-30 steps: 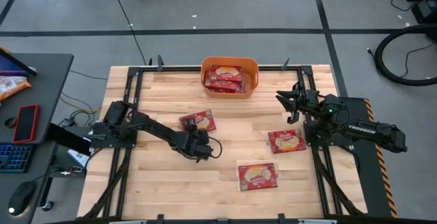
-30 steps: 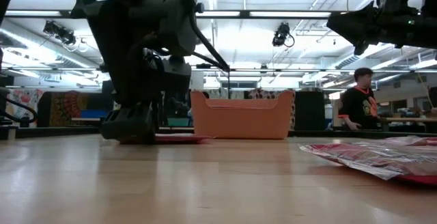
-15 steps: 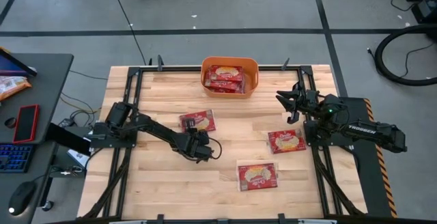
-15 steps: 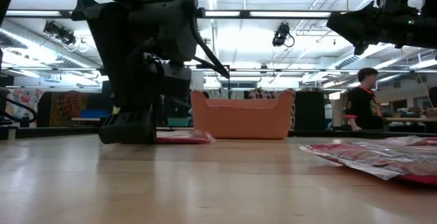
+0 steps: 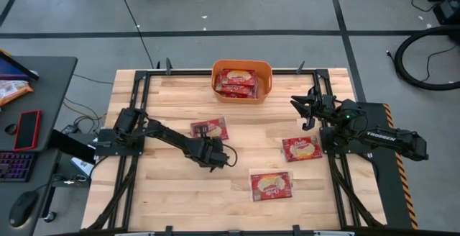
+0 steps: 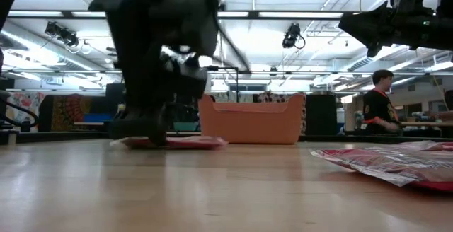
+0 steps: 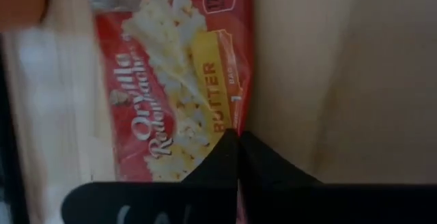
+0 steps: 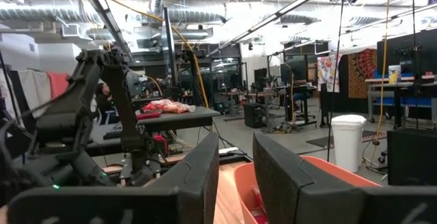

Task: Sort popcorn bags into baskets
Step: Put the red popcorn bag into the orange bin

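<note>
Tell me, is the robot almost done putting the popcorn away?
Not yet. A few popcorn bags already lie in the orange basket. The left gripper is down at the edge of one bag on the table, fingers pinched together at its rim. Two more bags wait: one near the right arm and one at the front. The right gripper hangs open, idle.

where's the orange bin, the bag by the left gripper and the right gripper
orange bin (image 5: 267, 78): high view, right wall.
popcorn bag (image 5: 208, 129): high view, its middle.
left gripper (image 5: 210, 152): high view, between its fingertips.
right gripper (image 5: 305, 110): high view, between its fingertips.
</note>
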### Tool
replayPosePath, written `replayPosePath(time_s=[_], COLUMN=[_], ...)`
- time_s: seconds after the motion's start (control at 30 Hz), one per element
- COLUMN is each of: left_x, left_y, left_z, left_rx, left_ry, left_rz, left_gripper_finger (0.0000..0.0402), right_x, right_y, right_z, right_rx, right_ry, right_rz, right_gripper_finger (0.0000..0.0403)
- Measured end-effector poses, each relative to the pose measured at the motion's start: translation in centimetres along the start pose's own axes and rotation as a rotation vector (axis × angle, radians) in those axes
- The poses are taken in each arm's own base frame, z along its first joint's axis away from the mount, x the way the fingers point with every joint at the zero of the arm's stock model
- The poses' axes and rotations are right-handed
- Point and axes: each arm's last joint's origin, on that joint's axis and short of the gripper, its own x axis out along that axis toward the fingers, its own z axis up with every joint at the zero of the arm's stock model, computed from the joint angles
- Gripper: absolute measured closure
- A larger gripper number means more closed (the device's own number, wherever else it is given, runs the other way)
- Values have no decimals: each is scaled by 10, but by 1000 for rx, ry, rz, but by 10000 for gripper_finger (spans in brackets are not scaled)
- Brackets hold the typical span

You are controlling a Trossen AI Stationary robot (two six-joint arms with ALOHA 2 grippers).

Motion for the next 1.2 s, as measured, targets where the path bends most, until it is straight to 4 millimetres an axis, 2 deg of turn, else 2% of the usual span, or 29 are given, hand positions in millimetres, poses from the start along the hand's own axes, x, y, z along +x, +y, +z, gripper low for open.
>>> replayPosePath(time_s=[0.27, 0.47, 0.73, 1.0, 1.2], left_x=[-33, -57, -74, -90, -87], left_y=[15, 33, 70, 117, 151], left_z=[27, 48, 76, 100, 111], left_rx=[88, 79, 49, 49, 55], left_ry=[-96, -179, -229, -282, -293], left_rz=[5, 60, 102, 199, 243], left_gripper_finger=[400, 400, 401, 401, 401], right_x=[0, 0, 0, 0, 0], right_y=[0, 0, 0, 0, 0], right_z=[0, 0, 0, 0, 0], right_rx=[0, 0, 0, 0, 0], right_ry=[0, -2, 0, 0, 0], right_rz=[0, 0, 0, 0, 0], right_gripper_finger=[306, 306, 306, 306, 306])
